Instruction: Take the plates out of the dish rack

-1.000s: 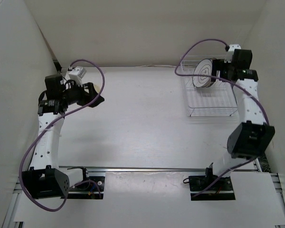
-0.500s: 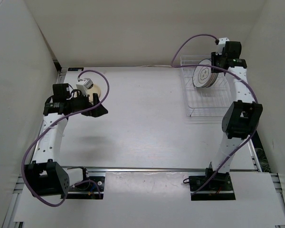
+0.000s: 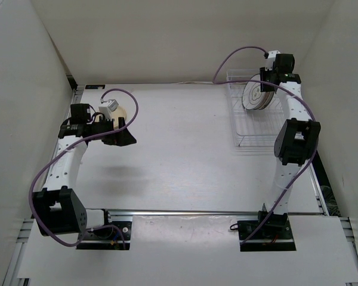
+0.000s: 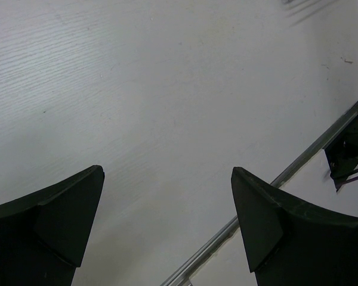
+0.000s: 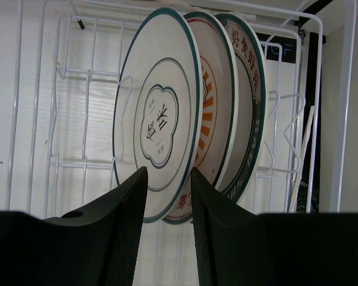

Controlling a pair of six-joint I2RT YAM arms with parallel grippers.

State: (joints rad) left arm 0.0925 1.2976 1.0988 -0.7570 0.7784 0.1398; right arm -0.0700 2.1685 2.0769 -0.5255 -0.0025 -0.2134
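Three plates stand on edge in the white wire dish rack point(image 3: 264, 134) point(image 5: 70, 72) at the back right. The front plate point(image 5: 158, 119) point(image 3: 253, 95) has a dark green rim and a lobed outline in its centre. Behind it are an orange-marked plate point(image 5: 218, 107) and a plate with a dark patterned rim point(image 5: 252, 89). My right gripper point(image 5: 169, 171) point(image 3: 267, 80) straddles the front plate's near rim, not yet shut on it. A small tan plate point(image 3: 120, 111) lies flat at the left, partly under my wrist. My left gripper point(image 3: 126, 132) point(image 4: 167, 171) hangs open beside it, over bare table.
Pale walls close in the table on the left, back and right. The rack stands close to the right wall. An aluminium rail point(image 3: 191, 211) point(image 4: 298, 161) runs along the near edge by the arm bases. Purple cables loop over both arms.
My right gripper has reached further back over the rack and narrowed onto the front plate's rim. The left arm has swung a little to the right, its gripper still open.
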